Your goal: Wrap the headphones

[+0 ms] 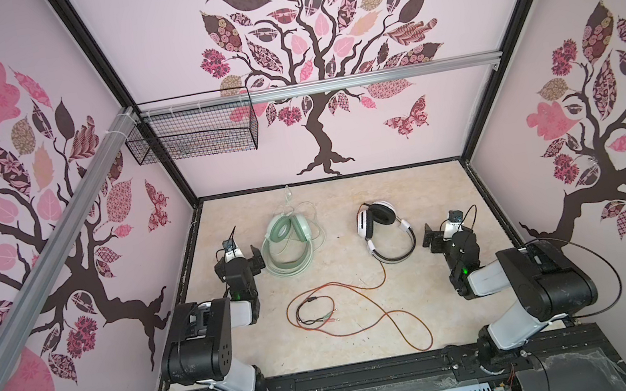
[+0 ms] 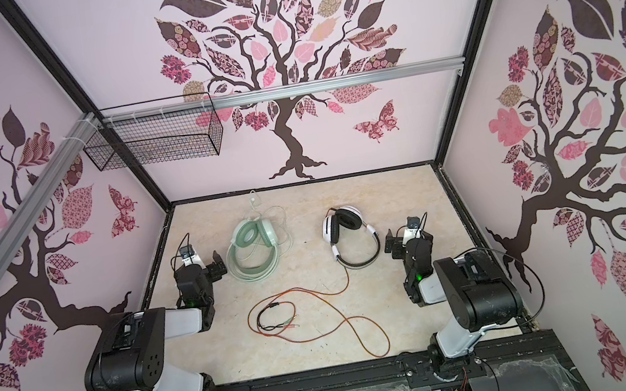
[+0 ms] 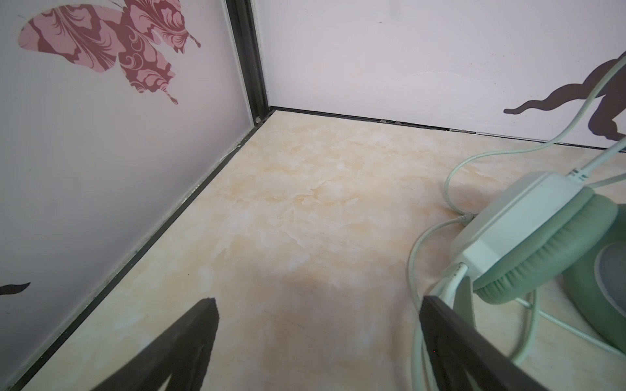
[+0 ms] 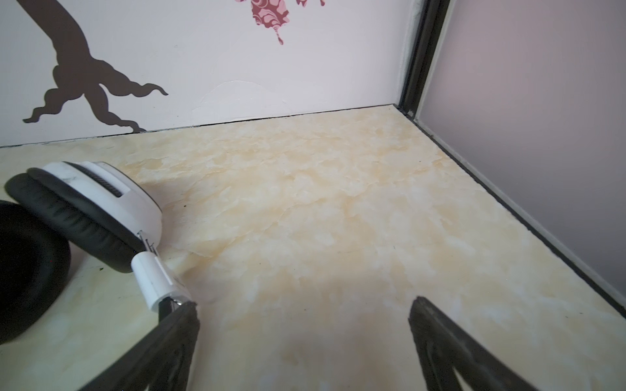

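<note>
Looking down, you find both tools wide and empty; mint-green headphones (image 1: 293,228) lie on the table (image 1: 434,191) at 3 o'clock from the left tool (image 3: 317,299), white-and-black headphones (image 1: 364,224) at 9 from the right tool (image 4: 304,302)

The left headset (image 1: 300,227) is mint-green all over, with a pale green cable (image 3: 411,262). The right headset (image 1: 364,223) is white with black pads and band, trailing an orange-red cable (image 1: 383,272). Cream marbled tabletop (image 1: 449,193); pale pink walls (image 1: 379,144) bear dark-brown trees (image 1: 321,136) with patterned pink leaves.
</note>
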### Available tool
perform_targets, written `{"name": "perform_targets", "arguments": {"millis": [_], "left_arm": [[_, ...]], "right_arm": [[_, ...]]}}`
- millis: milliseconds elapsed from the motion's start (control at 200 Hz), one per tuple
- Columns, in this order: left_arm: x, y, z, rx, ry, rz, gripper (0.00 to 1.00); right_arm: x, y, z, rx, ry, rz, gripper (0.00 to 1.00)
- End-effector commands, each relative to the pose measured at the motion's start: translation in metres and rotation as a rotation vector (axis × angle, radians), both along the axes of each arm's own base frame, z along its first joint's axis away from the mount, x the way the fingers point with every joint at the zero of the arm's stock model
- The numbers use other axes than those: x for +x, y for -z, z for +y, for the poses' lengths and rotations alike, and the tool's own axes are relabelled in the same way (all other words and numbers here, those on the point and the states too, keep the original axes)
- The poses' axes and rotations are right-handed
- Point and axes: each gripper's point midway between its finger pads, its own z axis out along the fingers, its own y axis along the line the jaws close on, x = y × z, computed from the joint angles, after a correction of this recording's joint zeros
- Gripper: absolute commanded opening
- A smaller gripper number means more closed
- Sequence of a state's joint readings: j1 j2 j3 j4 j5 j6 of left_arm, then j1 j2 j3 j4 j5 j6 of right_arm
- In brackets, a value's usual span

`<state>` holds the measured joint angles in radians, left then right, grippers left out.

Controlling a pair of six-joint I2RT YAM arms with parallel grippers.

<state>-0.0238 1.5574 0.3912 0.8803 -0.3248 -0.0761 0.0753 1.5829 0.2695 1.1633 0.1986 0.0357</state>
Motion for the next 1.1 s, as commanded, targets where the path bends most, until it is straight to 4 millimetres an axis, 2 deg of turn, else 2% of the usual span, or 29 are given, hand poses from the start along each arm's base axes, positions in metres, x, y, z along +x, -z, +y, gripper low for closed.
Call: {"name": "perform_targets", "arguments": {"millis": [0,130,185,235,280,345,405,465,495,515,550,585,660,720,810,865,965,1095], "left_arm": [[-0.004,0.005,0.000,-0.005,0.009,0.006,0.96],[-0.004,0.005,0.001,-0.005,0.007,0.008,0.96],[-0.004,0.005,0.000,-0.004,0.008,0.007,0.96],[-0.004,0.005,0.000,-0.004,0.007,0.007,0.96],[-0.004,0.005,0.000,-0.005,0.008,0.007,0.96],[-0.003,0.005,0.001,-0.008,0.005,0.008,0.96],[-0.003,0.006,0.000,-0.006,0.007,0.012,0.96],[-0.003,0.005,0.000,-0.006,0.007,0.009,0.96],[-0.004,0.004,0.000,-0.004,0.008,0.005,0.96],[-0.004,0.004,0.000,0.000,0.009,0.005,0.96],[-0.008,0.000,0.005,0.018,-0.053,-0.012,0.96],[-0.010,-0.002,-0.002,0.045,-0.037,-0.008,0.97],[-0.014,-0.006,-0.006,0.068,-0.028,-0.050,0.96],[-0.016,-0.007,-0.007,0.064,-0.029,-0.050,0.97],[-0.012,-0.004,-0.006,0.061,-0.034,-0.034,0.96],[-0.005,0.002,0.004,0.011,-0.044,-0.003,0.97],[-0.006,0.003,0.008,-0.012,-0.031,-0.005,0.96],[-0.009,0.001,0.010,-0.009,-0.045,-0.008,0.96]], "right_arm": [[0.003,-0.014,0.009,-0.013,-0.059,-0.042,1.00],[0.001,-0.014,0.009,-0.015,-0.057,-0.046,0.99],[-0.005,-0.027,0.012,-0.039,-0.056,-0.105,1.00],[-0.011,-0.046,0.023,-0.135,-0.017,-0.123,1.00],[-0.008,-0.063,0.049,-0.188,-0.050,-0.094,1.00],[-0.002,-0.096,0.070,-0.018,-0.083,-0.081,1.00],[-0.006,-0.108,0.062,0.194,0.007,-0.031,1.00],[-0.022,-0.095,0.029,0.410,0.274,0.005,1.00],[-0.030,-0.086,0.020,0.457,0.341,0.040,1.00],[-0.030,-0.084,0.020,0.463,0.317,0.064,1.00],[-0.029,-0.083,0.031,0.477,0.220,0.109,1.00],[-0.028,-0.084,0.043,0.480,0.134,0.137,1.00],[-0.036,-0.085,0.056,0.501,0.057,0.183,1.00],[-0.042,-0.093,0.069,0.493,-0.041,0.189,0.99],[-0.052,-0.101,0.074,0.479,-0.097,0.186,1.00],[-0.058,-0.103,0.081,0.479,-0.157,0.178,1.00],[-0.065,-0.098,0.098,0.548,-0.237,0.204,1.00],[-0.071,-0.097,0.136,0.571,-0.393,0.284,1.00]]}}
